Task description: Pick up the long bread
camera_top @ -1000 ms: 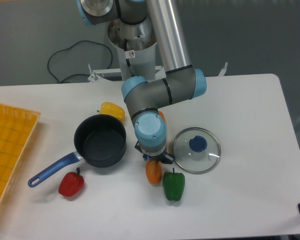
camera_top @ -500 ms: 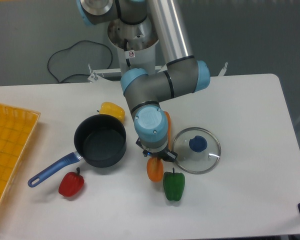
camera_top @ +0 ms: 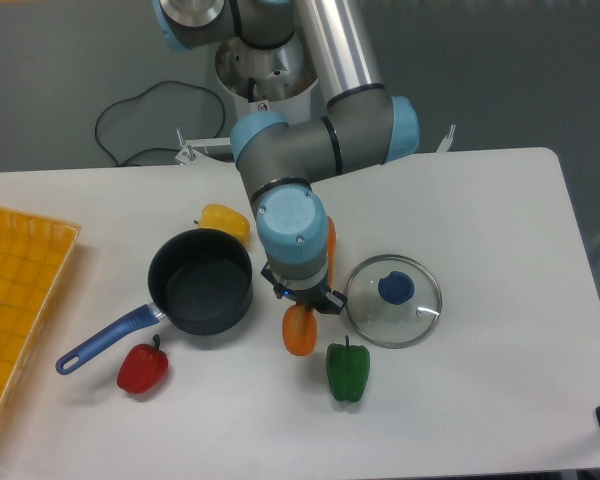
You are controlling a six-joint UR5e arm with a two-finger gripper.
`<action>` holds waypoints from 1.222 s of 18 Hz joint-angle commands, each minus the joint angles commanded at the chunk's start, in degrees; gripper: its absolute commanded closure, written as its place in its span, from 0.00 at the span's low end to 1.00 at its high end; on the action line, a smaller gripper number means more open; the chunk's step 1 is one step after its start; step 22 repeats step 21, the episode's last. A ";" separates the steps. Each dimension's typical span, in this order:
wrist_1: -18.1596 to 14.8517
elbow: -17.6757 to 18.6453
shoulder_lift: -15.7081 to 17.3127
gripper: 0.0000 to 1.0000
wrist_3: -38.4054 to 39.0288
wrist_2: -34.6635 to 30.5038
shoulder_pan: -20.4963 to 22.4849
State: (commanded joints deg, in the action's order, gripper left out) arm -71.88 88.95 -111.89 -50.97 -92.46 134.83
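Claw (camera_top: 301, 302) grips the long bread (camera_top: 301, 330) beside the pot (camera_top: 201, 281).

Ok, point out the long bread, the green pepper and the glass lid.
long bread (camera_top: 300, 331), fixed camera, on its rounded lower end below the tool.
green pepper (camera_top: 348, 371), fixed camera, on the middle of its body.
glass lid (camera_top: 420, 318), fixed camera, on the clear glass right of the blue knob.

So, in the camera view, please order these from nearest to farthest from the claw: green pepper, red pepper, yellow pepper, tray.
From the claw:
1. Green pepper, just below and to its right.
2. Yellow pepper, up and to the left, behind the pot.
3. Red pepper, lower left, near the pot handle.
4. Tray, at the far left edge.
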 joint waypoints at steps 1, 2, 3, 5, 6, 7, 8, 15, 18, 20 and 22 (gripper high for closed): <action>-0.62 -0.09 0.53 0.87 -0.27 0.09 -0.26; -0.97 -0.09 0.71 0.87 -0.18 0.09 -0.53; -1.59 -0.09 1.14 0.87 -0.18 0.26 -1.14; -3.34 -0.09 2.46 0.86 -0.18 0.70 -1.50; -3.87 0.00 2.99 0.86 -0.18 1.40 -1.58; -4.49 0.00 3.43 0.86 -0.18 2.19 -1.67; -5.02 0.09 3.52 0.86 -0.18 2.55 -1.59; -5.02 0.09 3.35 0.85 -0.27 2.55 -1.94; -5.02 0.35 3.52 0.85 -0.27 2.55 -1.85; -5.02 0.35 3.52 0.85 -0.27 2.55 -1.85; -5.02 0.35 3.52 0.85 -0.27 2.64 -1.85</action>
